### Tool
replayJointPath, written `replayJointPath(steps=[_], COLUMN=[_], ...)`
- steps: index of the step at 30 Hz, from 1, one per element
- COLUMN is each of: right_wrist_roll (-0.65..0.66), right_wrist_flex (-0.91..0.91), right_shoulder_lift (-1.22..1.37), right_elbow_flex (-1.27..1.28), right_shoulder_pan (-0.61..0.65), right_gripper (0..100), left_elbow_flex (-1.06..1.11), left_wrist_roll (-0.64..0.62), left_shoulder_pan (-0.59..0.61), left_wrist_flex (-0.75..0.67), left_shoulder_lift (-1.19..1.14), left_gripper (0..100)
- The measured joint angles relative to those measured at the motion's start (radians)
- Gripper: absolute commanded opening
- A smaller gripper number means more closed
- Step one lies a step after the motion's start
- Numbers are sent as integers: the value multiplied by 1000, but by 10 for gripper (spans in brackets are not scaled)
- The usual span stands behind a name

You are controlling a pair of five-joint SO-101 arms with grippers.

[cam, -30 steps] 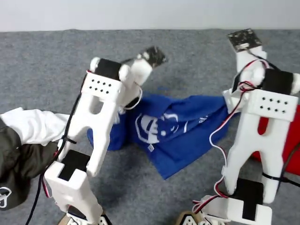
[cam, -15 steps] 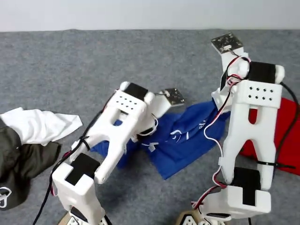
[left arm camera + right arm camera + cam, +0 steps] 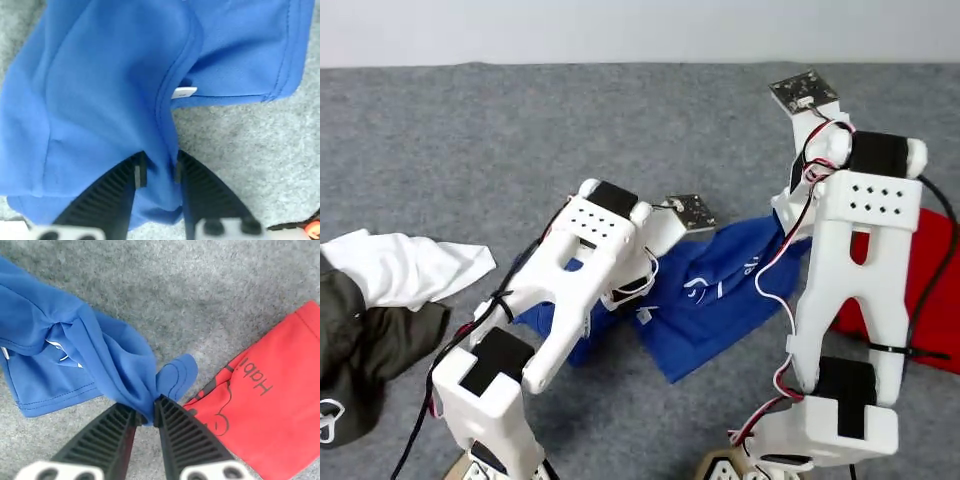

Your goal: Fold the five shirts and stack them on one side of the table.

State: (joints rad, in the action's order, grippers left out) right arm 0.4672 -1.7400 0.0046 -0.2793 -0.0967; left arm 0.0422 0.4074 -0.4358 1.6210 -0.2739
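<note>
Lying bunched mid table [image 3: 470, 140] between both arms: blue shirt [image 3: 720, 300]. One fold loosely between part-open left gripper [image 3: 156, 172] jaws, clamped on a gathered edge by right gripper [image 3: 146, 415] jaws. Just beside, right side: red shirt [image 3: 260, 405]. Well apart, left edge: white shirt [image 3: 400, 265] touching dark garment [image 3: 360, 340].

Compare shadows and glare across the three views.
High view: even light, faint shadow under the blue shirt, no glare. Left wrist view: soft shading along the blue shirt's folds near the left tool. Right wrist view: flat light, no glare on the red shirt or right tool.
</note>
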Motion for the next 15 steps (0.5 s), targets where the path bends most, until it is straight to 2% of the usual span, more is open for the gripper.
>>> replayJointPath(steps=[4,10,15], right_wrist_roll=[0,0,0], right_wrist_flex=[0,0,0], right_shoulder_lift=[0,0,0], right_elbow_flex=[0,0,0], right_shoulder_pan=[0,0,0], right_gripper=[9,9,9], left_elbow_flex=[-8,-167,-288], left_wrist_roll=[0,0,0], left_shoulder_pan=[3,3,8], left_wrist_flex=[0,83,98], left_shoulder_lift=[0,0,0], left_gripper=[3,6,6])
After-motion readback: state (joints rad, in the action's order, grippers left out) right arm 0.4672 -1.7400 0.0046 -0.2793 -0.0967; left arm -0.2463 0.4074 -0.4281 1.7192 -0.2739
